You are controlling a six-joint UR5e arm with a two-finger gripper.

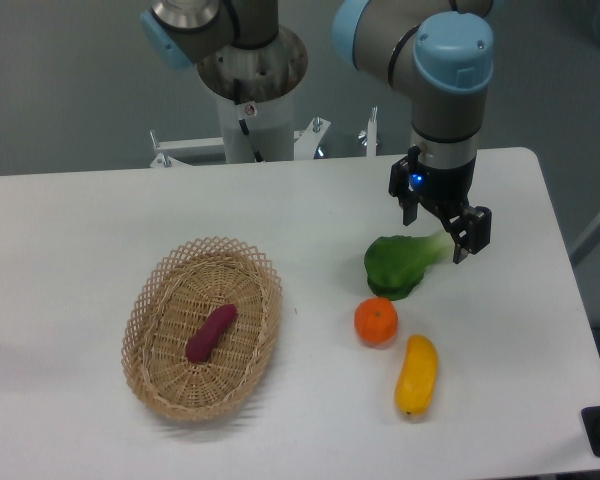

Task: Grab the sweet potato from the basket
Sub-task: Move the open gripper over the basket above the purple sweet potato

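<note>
The sweet potato (211, 333), a small dark magenta tuber, lies slanted in the middle of the oval wicker basket (152, 301) at the table's left front. My gripper (436, 232) hangs far to the right, above the stem end of a green leafy vegetable. Its fingers (465, 236) stand apart with nothing between them, so it is open. A wide stretch of table separates it from the basket.
A green leafy vegetable (398, 264) lies just below the gripper. In front of it sit a round orange fruit (376, 322) and a yellow oblong vegetable (417, 375). The robot's base column (252, 90) stands at the table's back edge.
</note>
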